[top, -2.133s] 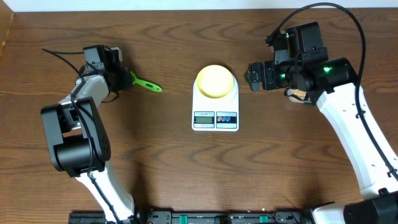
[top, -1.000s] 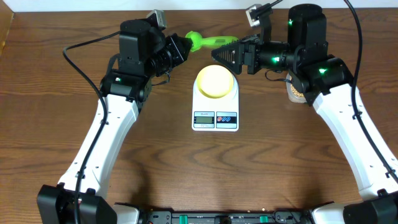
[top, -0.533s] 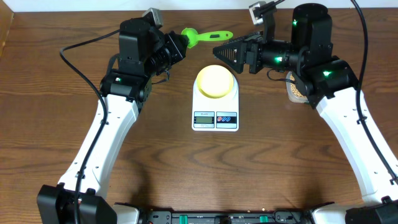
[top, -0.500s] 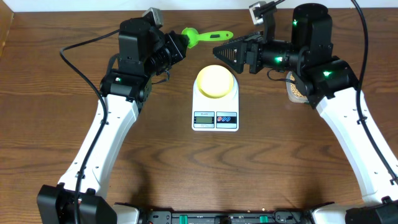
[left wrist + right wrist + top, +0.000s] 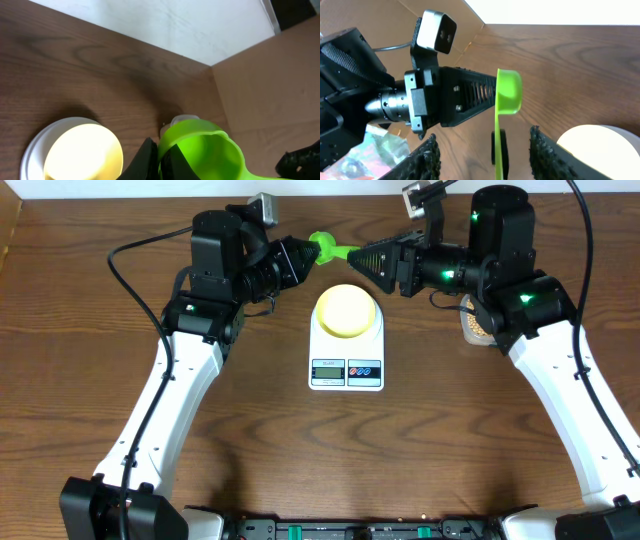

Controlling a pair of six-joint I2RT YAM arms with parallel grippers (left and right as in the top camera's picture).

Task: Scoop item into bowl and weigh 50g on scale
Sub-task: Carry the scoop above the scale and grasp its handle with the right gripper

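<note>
A green plastic spoon (image 5: 330,249) is held in the air behind the scale. My left gripper (image 5: 298,260) is shut on the rim of its empty scoop (image 5: 205,150). My right gripper (image 5: 372,258) is open, with the spoon's handle (image 5: 498,145) between its two fingers, apart from both. The pale yellow bowl (image 5: 346,310) sits empty on the white scale (image 5: 346,370); the bowl also shows in the left wrist view (image 5: 82,152) and the right wrist view (image 5: 600,150). The tan beans (image 5: 478,330) lie in a tub at the right, mostly hidden by my right arm.
A white wall stands behind the table's far edge, and cardboard panels stand at the table's sides. The left arm's gripper body (image 5: 445,100) fills the left of the right wrist view, close to my right fingers.
The left gripper has moved the spoon right and up. The right gripper has come up, and the handle now lies between its open fingers.
</note>
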